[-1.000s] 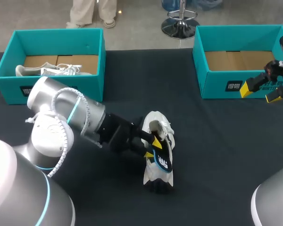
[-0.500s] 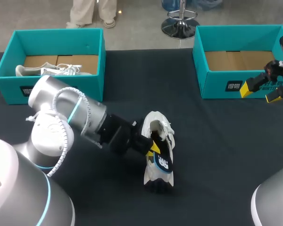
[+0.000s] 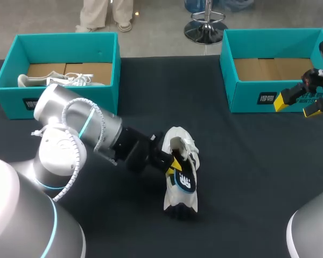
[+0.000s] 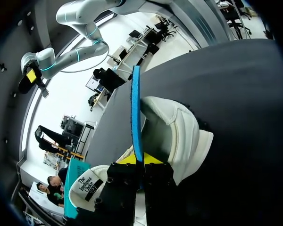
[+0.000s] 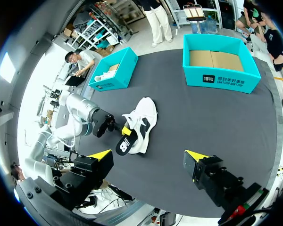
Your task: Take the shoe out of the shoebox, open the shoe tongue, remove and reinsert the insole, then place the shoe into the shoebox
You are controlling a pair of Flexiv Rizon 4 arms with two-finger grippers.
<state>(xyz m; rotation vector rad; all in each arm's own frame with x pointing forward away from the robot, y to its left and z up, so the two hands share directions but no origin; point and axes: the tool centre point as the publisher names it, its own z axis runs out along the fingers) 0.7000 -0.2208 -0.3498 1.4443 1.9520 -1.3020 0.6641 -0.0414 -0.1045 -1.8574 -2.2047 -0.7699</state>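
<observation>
A white shoe (image 3: 178,200) lies on the black table, near the middle. Its dark insole (image 3: 185,181), blue underneath, stands half out of the shoe's opening. My left gripper (image 3: 173,164) is shut on the insole's edge, just beside the shoe. In the left wrist view the insole (image 4: 136,117) shows edge-on as a blue strip pinched between my left gripper's (image 4: 141,162) fingers, with the white shoe (image 4: 181,136) right behind it. My right gripper (image 3: 298,105) hangs open at the far right, in front of the right shoebox (image 3: 246,98). The right wrist view takes in shoe (image 5: 145,115) and insole (image 5: 124,145) from well above.
A teal shoebox (image 3: 109,80) at the back left holds a second white shoe (image 3: 56,80). The right teal shoebox shows only its cardboard floor. Black cloth covers the table (image 3: 247,177) between and in front of the boxes.
My left gripper's fingers have come together on the insole; a second ago they stood apart around it. The left arm has shifted slightly. The right arm has not moved.
</observation>
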